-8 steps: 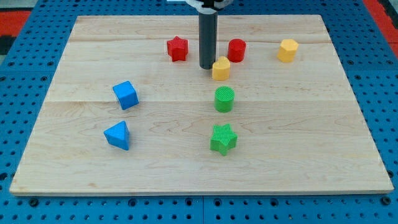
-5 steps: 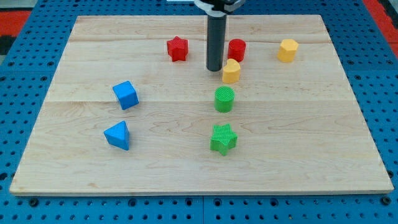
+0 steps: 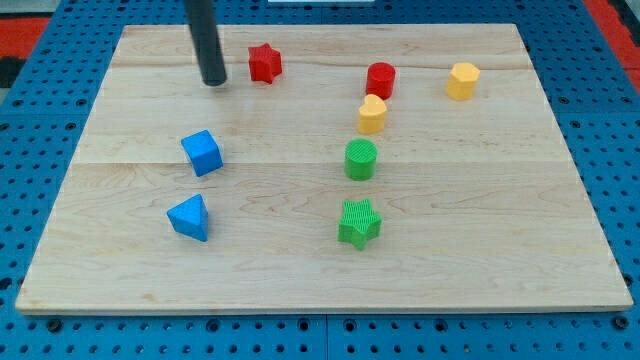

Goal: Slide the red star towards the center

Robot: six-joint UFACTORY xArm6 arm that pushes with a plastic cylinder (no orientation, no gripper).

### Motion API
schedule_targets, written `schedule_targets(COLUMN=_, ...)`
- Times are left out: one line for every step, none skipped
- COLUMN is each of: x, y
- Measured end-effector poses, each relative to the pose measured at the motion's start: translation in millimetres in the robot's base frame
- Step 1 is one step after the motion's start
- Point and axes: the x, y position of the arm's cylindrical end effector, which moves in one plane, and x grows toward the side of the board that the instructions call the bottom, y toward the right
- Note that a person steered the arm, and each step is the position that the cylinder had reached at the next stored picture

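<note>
Two red blocks (image 3: 264, 63), two yellow blocks (image 3: 462, 80), two green blocks (image 3: 361, 159), two blue blocks (image 3: 202, 152), eight altogether.

The dark rod is standing upright, coming down from the view's top and getting cut off there, so the arm above it is not showing. My tip (image 3: 213, 82) is resting on the surface (image 3: 500, 250) in its top-left part, near the top edge and a little in from the left edge. The rod is looking straight and plain along its visible length, slightly glossy on one side, with no tilt to either side. Nothing is touching the tip at its lower end.
</note>
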Motion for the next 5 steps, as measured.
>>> schedule_targets(x=0, y=-11)
schedule_targets(x=1, y=2)
schedule_targets(x=1, y=18)
schedule_targets(x=7, y=19)
schedule_targets(x=15, y=14)
